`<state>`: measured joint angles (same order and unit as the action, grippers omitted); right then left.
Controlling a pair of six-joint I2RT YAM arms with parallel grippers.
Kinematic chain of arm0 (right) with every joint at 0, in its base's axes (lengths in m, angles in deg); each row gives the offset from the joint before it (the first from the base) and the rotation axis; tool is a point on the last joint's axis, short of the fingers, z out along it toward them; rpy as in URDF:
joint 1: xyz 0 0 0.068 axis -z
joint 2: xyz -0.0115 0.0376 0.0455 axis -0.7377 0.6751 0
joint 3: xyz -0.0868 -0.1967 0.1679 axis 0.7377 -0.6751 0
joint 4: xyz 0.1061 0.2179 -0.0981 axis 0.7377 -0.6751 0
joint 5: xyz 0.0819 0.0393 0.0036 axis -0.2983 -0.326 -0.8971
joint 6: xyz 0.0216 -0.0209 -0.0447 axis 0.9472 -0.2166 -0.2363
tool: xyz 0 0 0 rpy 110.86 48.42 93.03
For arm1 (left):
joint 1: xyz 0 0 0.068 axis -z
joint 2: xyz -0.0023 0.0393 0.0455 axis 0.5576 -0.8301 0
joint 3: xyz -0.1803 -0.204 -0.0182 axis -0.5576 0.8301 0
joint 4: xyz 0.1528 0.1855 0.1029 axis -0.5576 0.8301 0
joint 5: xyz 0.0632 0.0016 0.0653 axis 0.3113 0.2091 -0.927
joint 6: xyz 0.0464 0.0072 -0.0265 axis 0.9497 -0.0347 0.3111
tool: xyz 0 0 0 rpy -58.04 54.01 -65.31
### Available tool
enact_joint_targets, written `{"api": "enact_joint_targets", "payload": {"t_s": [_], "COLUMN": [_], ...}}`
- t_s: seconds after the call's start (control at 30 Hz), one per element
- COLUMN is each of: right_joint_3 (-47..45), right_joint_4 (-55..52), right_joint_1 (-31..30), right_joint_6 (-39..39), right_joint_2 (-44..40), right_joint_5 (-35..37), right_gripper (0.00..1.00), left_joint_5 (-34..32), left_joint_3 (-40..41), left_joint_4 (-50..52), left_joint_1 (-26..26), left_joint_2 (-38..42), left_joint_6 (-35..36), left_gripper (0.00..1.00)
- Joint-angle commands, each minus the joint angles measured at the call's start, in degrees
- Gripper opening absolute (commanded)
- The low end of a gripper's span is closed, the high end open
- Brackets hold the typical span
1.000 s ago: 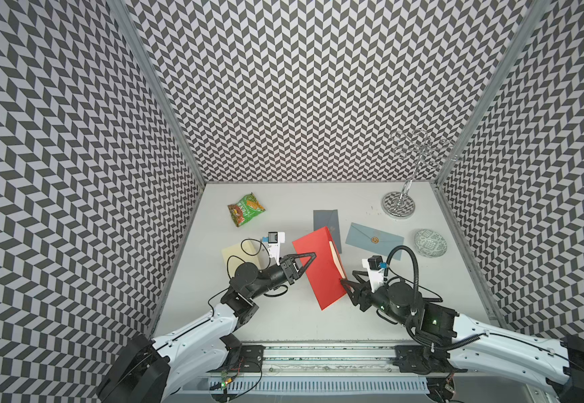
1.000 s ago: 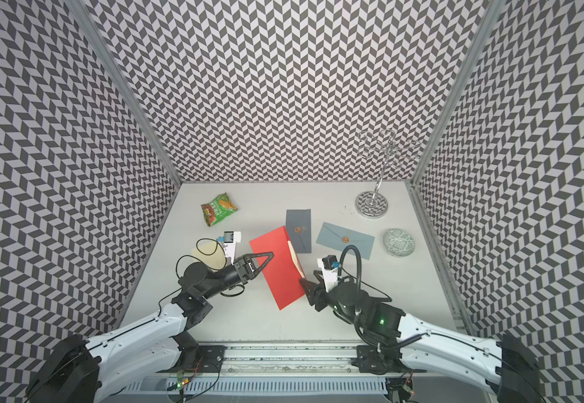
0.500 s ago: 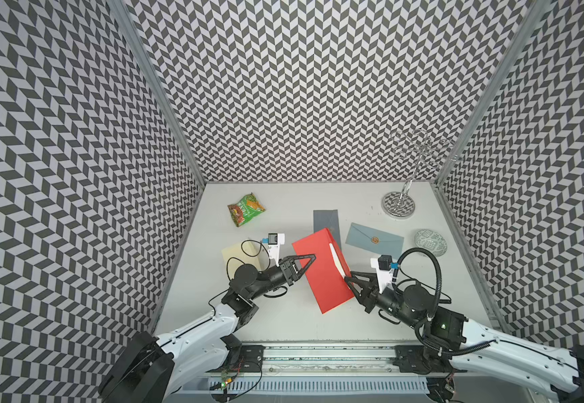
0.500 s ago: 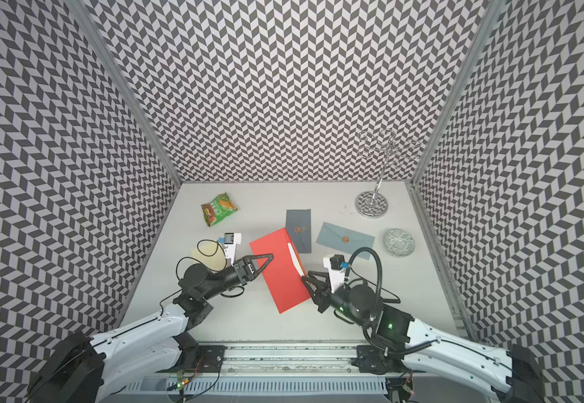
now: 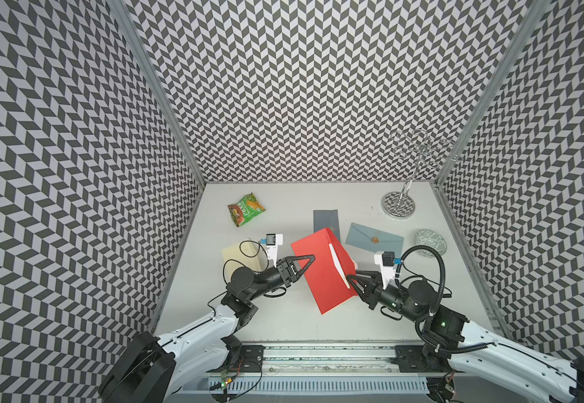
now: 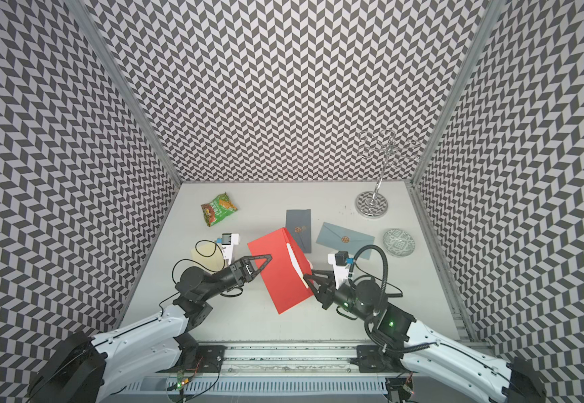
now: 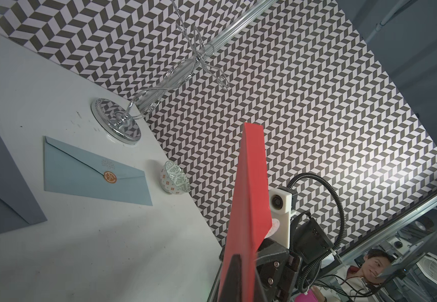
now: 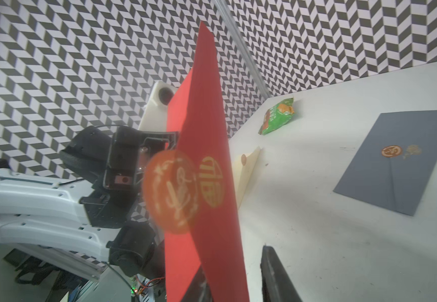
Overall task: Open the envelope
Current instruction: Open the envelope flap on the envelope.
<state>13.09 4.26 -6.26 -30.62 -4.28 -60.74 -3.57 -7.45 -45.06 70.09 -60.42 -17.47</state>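
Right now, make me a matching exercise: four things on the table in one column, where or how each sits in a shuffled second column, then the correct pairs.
Things
1. red envelope
2. snack packet
3. light blue envelope
4. patterned bowl

Places or states
A. lying flat, flap sealed with a round sticker
B. farthest to the right of the four
C. farthest toward the back left
D. lifted on edge, clamped in the left gripper

Pairs: 1-D, 2-C, 3-A, 4-B
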Motion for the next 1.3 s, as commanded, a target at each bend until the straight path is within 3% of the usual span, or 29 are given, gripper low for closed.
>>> {"api": "enact_joint_targets", "payload": {"t_s": [0.0,0.13,0.5,0.77,0.93,1.07,1.13,1.2,1.27], "right_joint_3": [-1.1,-2.2,-5.7,-6.6,-6.4,-5.7,-5.9,-5.8,-5.8], "right_joint_4": [6.0,7.6,16.6,19.8,18.3,16.5,16.9,16.5,15.8], "right_joint_1": [0.9,3.3,8.5,8.7,9.0,9.1,9.2,9.2,9.2], "right_joint_6": [2.0,4.4,8.1,9.3,8.5,7.9,8.1,8.1,7.8], "right_joint_2": [-0.2,-1.0,0.4,1.0,-0.4,-0.5,-0.5,-0.4,-0.3], "right_joint_5": [-3.2,-5.2,-20.3,-22.2,-22.1,-21.2,-21.2,-20.3,-18.5], "right_gripper": [0.29,0.27,0.26,0.19,0.09,0.02,0.01,0.0,0.0], "left_joint_5": [2.9,3.2,4.6,7.0,6.1,4.7,3.0,1.8,0.6], "left_joint_3": [0.2,0.4,0.6,2.7,1.9,0.9,1.2,1.2,0.8], "left_joint_4": [-5.3,-6.0,-9.3,-21.3,-17.9,-11.5,-9.0,-5.5,-1.5], "left_joint_1": [-0.3,-0.5,-0.5,-1.3,-1.5,-1.7,-1.7,-1.8,-2.0], "left_joint_2": [-0.8,-0.8,-2.3,-7.8,-8.5,-6.7,-5.7,-4.7,-3.9], "left_joint_6": [-1.0,-1.1,-2.4,-6.7,-5.0,-2.1,-0.9,0.8,2.4], "left_gripper": [0.0,0.0,0.0,0.0,0.0,0.07,0.18,0.21,0.34]}}
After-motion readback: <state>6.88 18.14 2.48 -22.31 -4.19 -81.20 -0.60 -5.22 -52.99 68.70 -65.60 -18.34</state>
